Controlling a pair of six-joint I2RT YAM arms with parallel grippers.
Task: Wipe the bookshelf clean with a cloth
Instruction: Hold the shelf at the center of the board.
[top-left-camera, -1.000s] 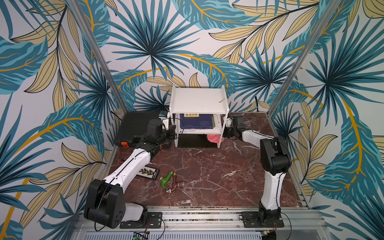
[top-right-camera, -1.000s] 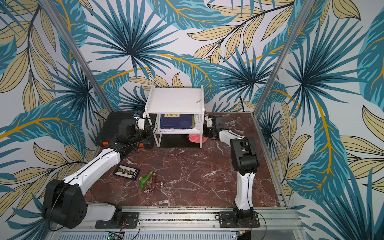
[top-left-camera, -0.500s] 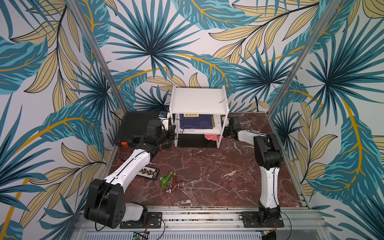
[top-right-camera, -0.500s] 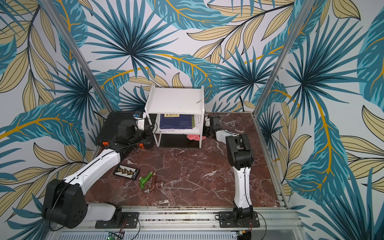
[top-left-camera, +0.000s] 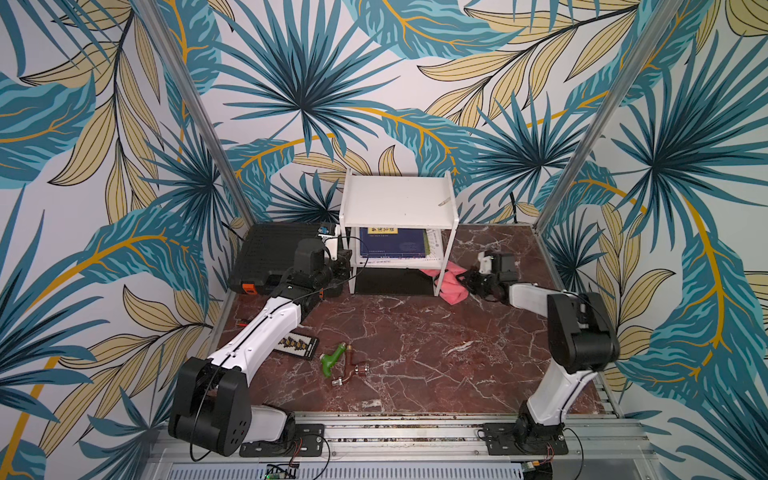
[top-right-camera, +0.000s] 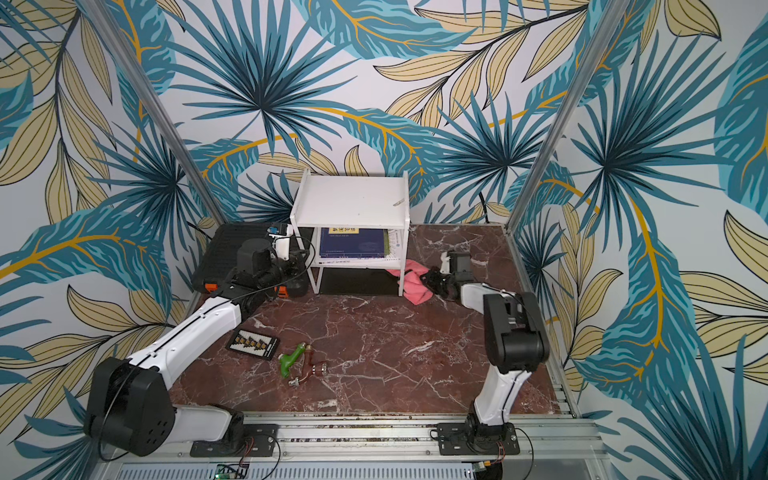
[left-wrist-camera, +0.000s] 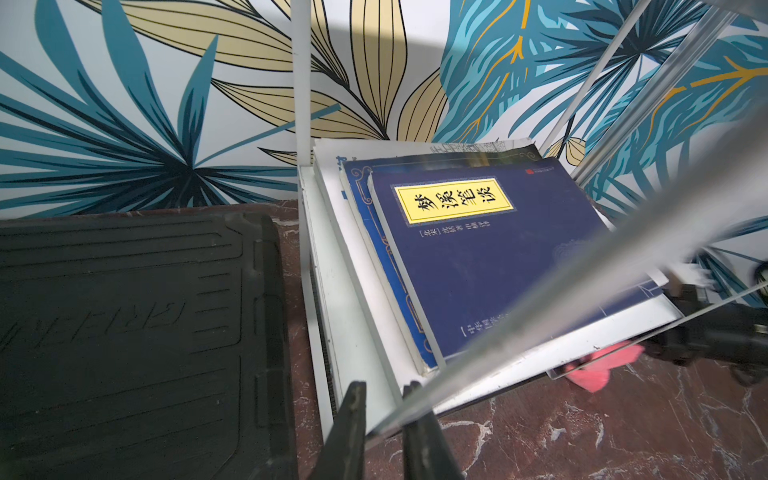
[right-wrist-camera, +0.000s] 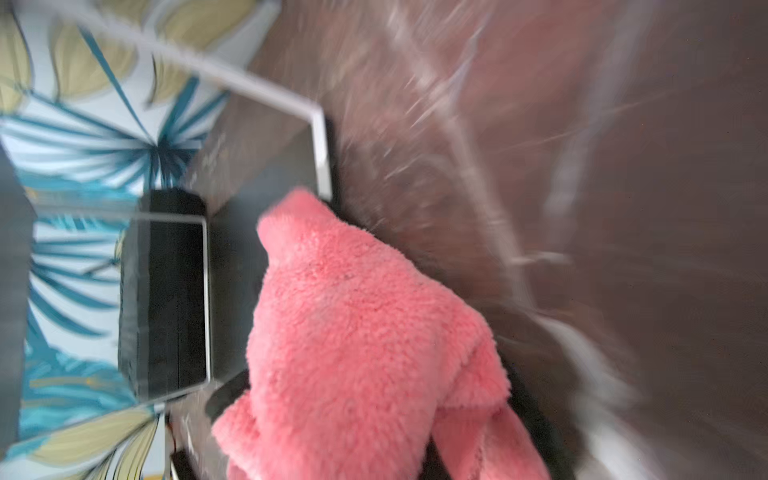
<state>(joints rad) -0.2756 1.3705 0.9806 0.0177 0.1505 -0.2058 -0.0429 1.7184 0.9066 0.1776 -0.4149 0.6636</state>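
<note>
— Step in hand?
— Wiping low down, probably, with pink cloth (top-left-camera: 451, 286) pinched in right end effector (top-left-camera: 471, 281), at front right leg of bookshelf (top-left-camera: 399, 199), just above desk (top-left-camera: 415, 345). Steadied (likely) by left end effector (left-wrist-camera: 384, 405), pressed together on opposite front leg.
— Next move?
— Calls for raising cloth clear of the frame, then sweeping top board, bare but for one small scrap (top-left-camera: 444, 202).
— Contents?
— Stack of books (left-wrist-camera: 490, 257) on lower board, blue on top. Black case (top-left-camera: 270, 249) alongside: shut, insides hidden.
</note>
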